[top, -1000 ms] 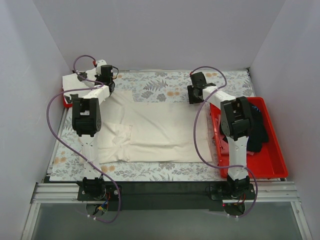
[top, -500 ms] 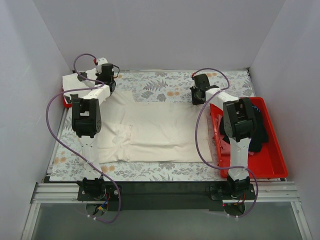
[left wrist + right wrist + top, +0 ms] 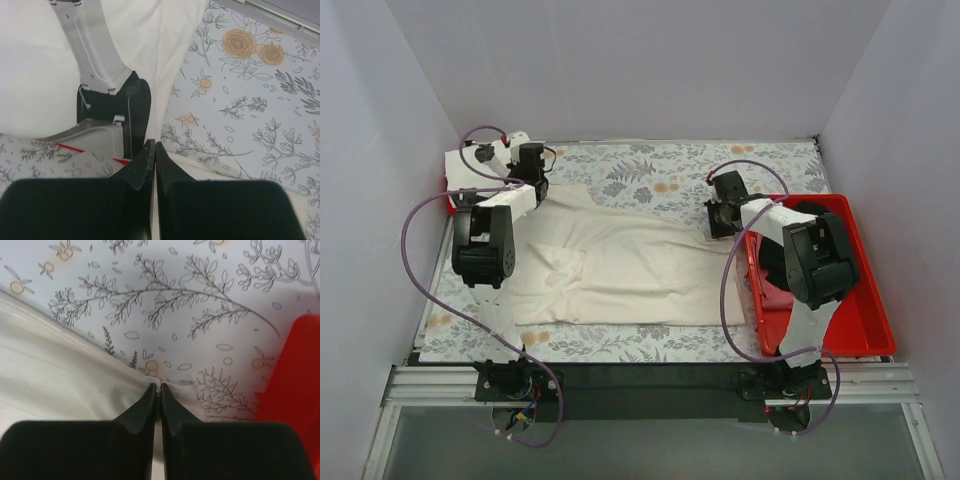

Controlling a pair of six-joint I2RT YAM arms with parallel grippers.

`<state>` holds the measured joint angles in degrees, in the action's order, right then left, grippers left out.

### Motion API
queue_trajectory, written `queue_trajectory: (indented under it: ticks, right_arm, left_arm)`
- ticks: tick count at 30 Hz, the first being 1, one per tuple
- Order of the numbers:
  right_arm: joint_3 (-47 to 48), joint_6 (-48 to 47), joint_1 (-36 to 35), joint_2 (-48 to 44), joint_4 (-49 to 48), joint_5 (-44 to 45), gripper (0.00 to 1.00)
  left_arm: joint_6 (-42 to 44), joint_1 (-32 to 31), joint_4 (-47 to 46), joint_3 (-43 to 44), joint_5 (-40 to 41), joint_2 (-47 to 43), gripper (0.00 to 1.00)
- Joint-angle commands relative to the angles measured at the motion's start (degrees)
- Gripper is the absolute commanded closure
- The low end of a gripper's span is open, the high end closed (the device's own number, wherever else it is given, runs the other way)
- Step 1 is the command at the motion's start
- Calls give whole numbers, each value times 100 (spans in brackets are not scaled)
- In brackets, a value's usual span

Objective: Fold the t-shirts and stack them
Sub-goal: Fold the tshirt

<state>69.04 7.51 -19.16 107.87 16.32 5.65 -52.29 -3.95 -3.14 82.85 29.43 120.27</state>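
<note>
Cream t-shirt point(image 3: 630, 265) lies spread over mid counter on floral mat point(image 3: 660, 180), rumpled twd left edge, near hem parallel to near edge. L gripper point(image 3: 153, 146) is at the shirt's far-left corner, near counter's far-left corner; fingers pressed together w/ a thin strip of cloth pinched between. R gripper point(image 3: 158, 387) is at the shirt's far-right corner, fingers clamped on the hem tip, just beside the red tray point(image 3: 868, 325) along the right edge.

No readable text, label, brand or number: none on the cream-white cotton t-shirt point(image 3: 640, 270), flower-printed table cover point(image 3: 650, 170), or red plastic tray point(image 3: 865, 322) at four o'clock.
</note>
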Motion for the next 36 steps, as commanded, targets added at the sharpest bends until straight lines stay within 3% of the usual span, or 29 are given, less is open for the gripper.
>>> queue_trajectory:
  ticks: [1,9,20,36]
  right_arm:
    - [-425,-4,-70,-416,21,-3,99]
    - [-865,75,-255,-1171,-50,155,99]
    - [-1524,102,-554,-2199,-67,314,99]
    - [-2175,119,-923,-3185,170,586,99]
  left_arm:
    - [-447,-10,-442,-513,-7,-1038,100]
    - [-809,-10,-802,-1832,-175,-2147,100]
    - [-1160,17,-943,-3466,256,-3623,100]
    - [-1643,69,-460,-4997,1003,-5609,100]
